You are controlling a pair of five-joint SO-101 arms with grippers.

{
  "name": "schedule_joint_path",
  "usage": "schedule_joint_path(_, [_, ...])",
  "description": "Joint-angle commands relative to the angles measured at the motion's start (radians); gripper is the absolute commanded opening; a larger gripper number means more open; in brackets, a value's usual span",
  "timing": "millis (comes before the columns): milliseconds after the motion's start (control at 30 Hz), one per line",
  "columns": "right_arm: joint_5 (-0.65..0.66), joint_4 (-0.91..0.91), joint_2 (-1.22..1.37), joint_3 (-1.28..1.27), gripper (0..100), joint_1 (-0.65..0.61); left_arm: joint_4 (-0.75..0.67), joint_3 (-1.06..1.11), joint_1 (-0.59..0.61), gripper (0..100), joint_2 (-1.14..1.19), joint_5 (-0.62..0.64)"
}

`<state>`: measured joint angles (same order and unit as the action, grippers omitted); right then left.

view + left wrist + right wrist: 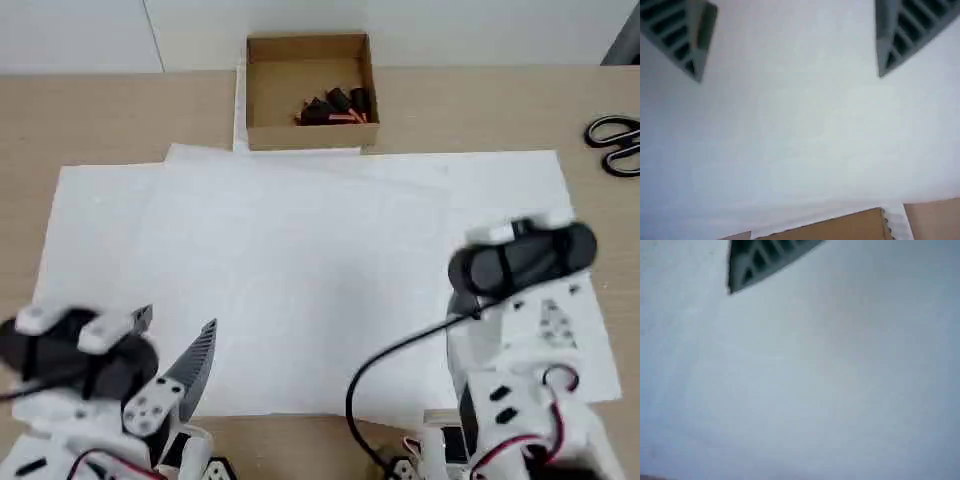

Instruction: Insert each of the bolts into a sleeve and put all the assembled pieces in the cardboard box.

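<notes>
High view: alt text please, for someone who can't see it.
A cardboard box at the back holds several black-and-orange assembled pieces. The left gripper, open, and the right arm sit near the front over white paper; scissors lie at the right.

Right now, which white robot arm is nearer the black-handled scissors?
The right arm, on the black-handled scissors' side; the left arm sits at the far end.

A light wooden table [120, 110] carries everything. Overlapping sheets of white paper [300, 280] cover most of its middle, reaching from left to right and down to the near edge, with bare wood showing around them. An open cardboard box [258, 90] sits at the far centre, touching the paper's far edge. A pair of black-handled scissors [615, 143] lies on bare wood at the far right.
</notes>
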<state>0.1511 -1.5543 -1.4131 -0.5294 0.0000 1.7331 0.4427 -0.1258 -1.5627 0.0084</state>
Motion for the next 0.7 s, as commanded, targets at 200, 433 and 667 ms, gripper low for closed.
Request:
schedule_joint_path(200, [0.0, 0.033, -0.381, -0.215, 13.6, 0.024, -0.043, 0.03, 0.0, 21, -0.267, 0.005])
schedule_joint_path(433, [-0.002, -0.002, -0.403, -0.226, 13.5, 0.024, -0.04, 0.028, 0.0, 21, -0.258, 0.005])
schedule_joint_path(667, [-0.002, -0.065, -0.403, -0.244, 13.5, 0.024, 0.02, -0.038, 0.0, 21, -0.258, 0.009])
